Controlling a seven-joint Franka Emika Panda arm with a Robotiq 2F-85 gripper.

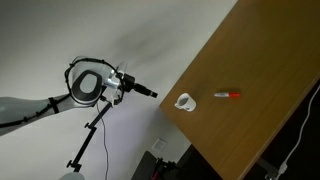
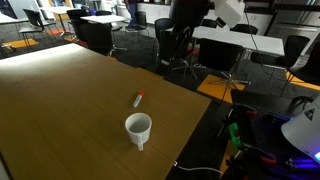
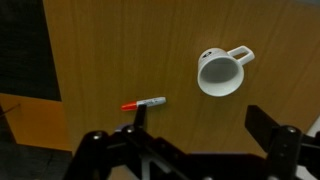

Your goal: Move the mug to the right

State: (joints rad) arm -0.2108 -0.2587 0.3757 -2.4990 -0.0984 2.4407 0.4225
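Mug: small white round mug, seemingly ceramic, upright near the table's edge, side handle free, not gripped.
Pen: thin red-and-white pen-like marker, lying flat near the mug, not touching it.
Table: brown wooden tabletop, carrying both.
Gripper: black Robotiq gripper hovers above, its jaws spread wide and empty, probably to straddle the mug.

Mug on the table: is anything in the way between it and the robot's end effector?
No, nothing visible is in the way. In the wrist view only bare table shows between the open end effector and the mug. The red-and-white pen lies off to one side, apart from the mug.
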